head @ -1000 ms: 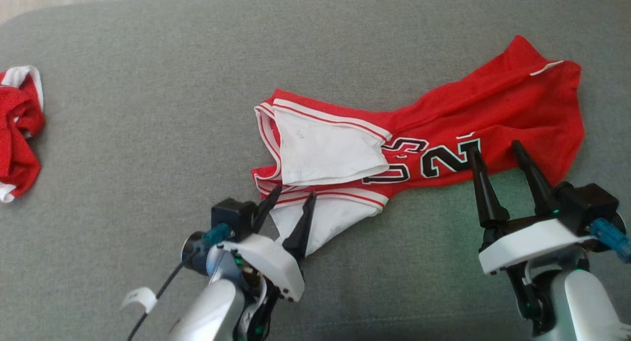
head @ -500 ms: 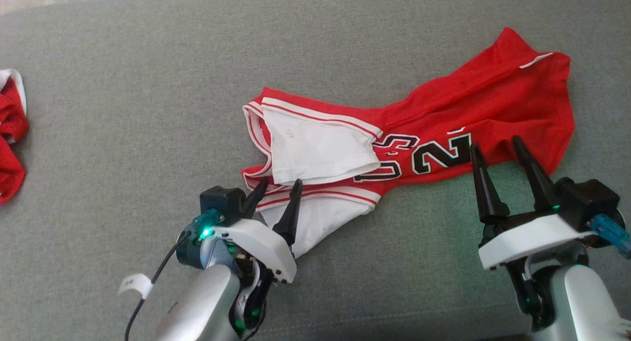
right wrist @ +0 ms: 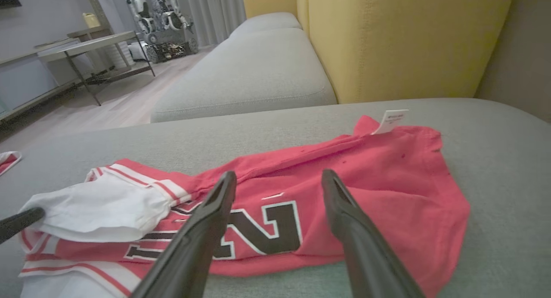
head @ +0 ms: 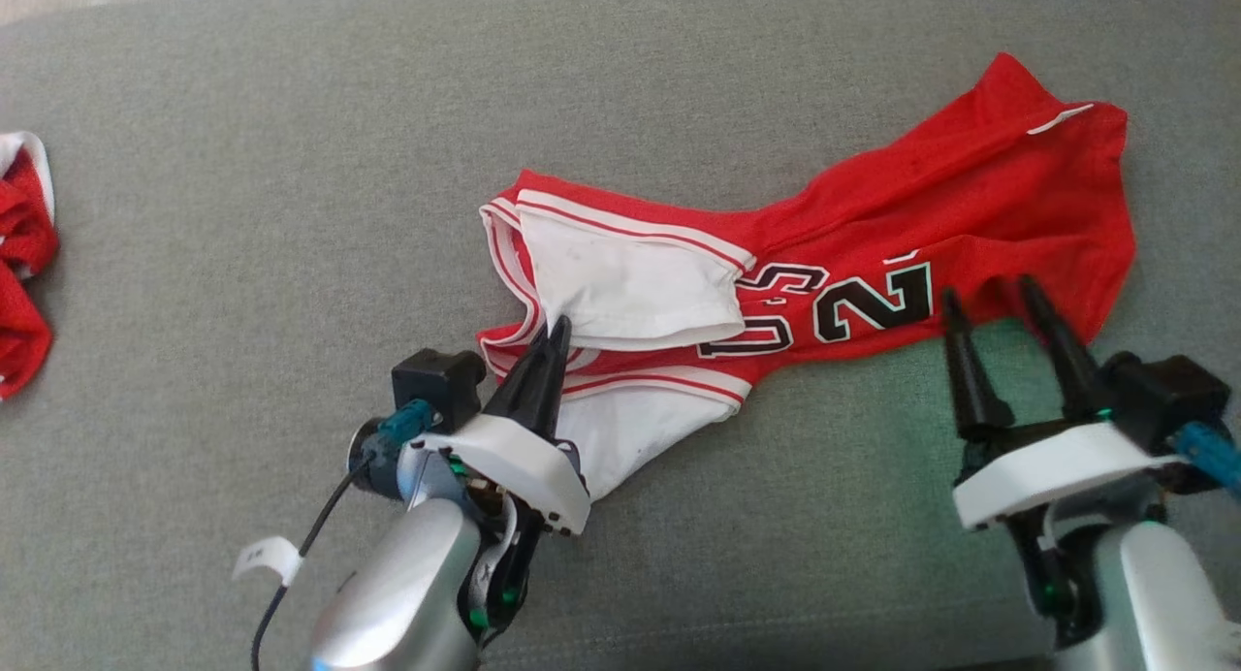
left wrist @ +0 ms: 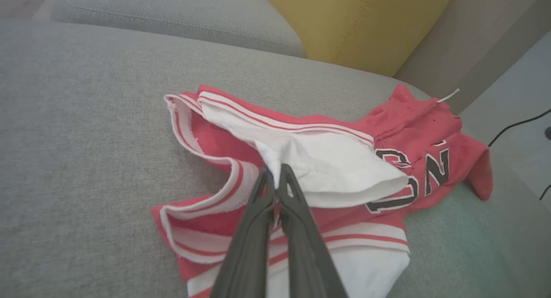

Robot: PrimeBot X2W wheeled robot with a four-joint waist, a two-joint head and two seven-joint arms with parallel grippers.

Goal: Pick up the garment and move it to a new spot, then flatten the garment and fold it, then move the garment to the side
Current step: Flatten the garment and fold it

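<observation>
The jersey [head: 873, 235] lies rumpled across the grey seat [head: 291, 264], right of the middle in our head view. It runs from a bunched end by our left gripper to a broad red end at the far right. It is red, with white bands striped in red and black numerals [head: 843, 307] edged in white. A white panel [head: 630, 298] is folded over its left part. A small white tag [head: 1062, 118] sticks out at the far right corner.

Our left gripper [head: 556, 330] has its fingers pressed together at the left edge of the panel. In our left wrist view a pinch of that white fabric sits between the tips, so we have hold of the jersey there. The rest of it rests on the seat.

Our right gripper [head: 989, 295] stands wide open with nothing between its fingers. Its tips are at the near edge of the jersey, just right of the numerals in the head view. In the right wrist view the fingers frame the 2. We cannot tell whether the tips touch the fabric.

A red and white bundle [head: 19, 293] lies at the left edge of the head view, well apart from the jersey. A yellow cushion [right wrist: 409, 39] stands behind the seat.
</observation>
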